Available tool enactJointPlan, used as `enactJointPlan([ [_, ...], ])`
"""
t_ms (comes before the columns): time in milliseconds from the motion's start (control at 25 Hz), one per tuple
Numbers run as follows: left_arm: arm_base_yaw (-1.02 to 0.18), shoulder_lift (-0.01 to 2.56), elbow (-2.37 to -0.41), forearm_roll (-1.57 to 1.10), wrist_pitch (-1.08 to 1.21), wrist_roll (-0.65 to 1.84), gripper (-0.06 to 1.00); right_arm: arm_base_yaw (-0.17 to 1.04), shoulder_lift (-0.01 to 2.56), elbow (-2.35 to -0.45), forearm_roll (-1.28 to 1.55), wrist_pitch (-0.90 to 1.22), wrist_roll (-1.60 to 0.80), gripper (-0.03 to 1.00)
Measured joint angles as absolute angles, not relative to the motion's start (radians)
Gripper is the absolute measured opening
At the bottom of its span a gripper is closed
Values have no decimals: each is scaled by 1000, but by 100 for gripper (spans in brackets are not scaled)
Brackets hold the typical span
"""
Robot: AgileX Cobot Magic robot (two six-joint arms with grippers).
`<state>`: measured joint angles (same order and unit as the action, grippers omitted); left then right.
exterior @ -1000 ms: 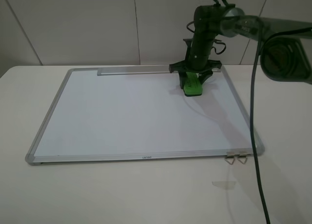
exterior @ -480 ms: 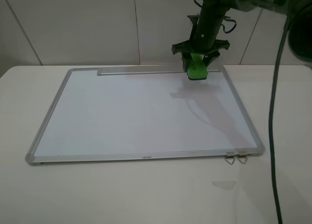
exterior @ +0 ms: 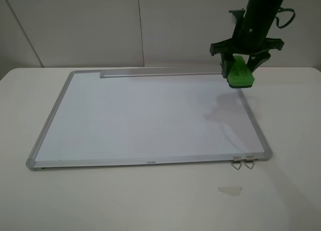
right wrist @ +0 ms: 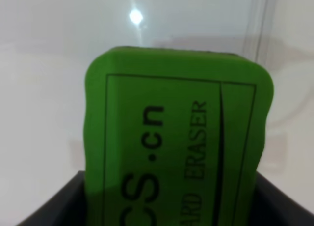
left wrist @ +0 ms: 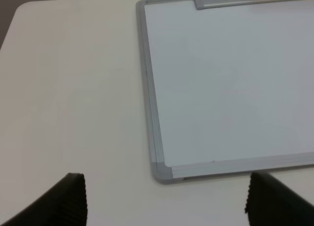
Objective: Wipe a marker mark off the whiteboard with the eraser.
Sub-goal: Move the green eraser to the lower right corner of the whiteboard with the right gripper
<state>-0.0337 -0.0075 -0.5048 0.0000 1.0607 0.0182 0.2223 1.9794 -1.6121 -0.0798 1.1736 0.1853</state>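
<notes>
Board (exterior: 140, 115) looks clean; my right pincer (exterior: 239, 70) grips eraser (exterior: 239, 73) aloft. Next: set it on the board. Left pincer (left wrist: 164, 201) wide.

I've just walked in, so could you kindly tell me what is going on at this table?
The right gripper is shut on the green eraser and holds it in the air over the far right corner of the whiteboard, clear of the surface. No marker mark shows on the board. The left gripper is open and empty, hanging over the table beside the board's left edge.
</notes>
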Motion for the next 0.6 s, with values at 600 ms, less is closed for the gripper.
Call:
enactJointPlan([
  [600, -34, -8, -505, 0, 1061, 18, 68, 222, 1831, -1051, -69, 780, 291, 60],
])
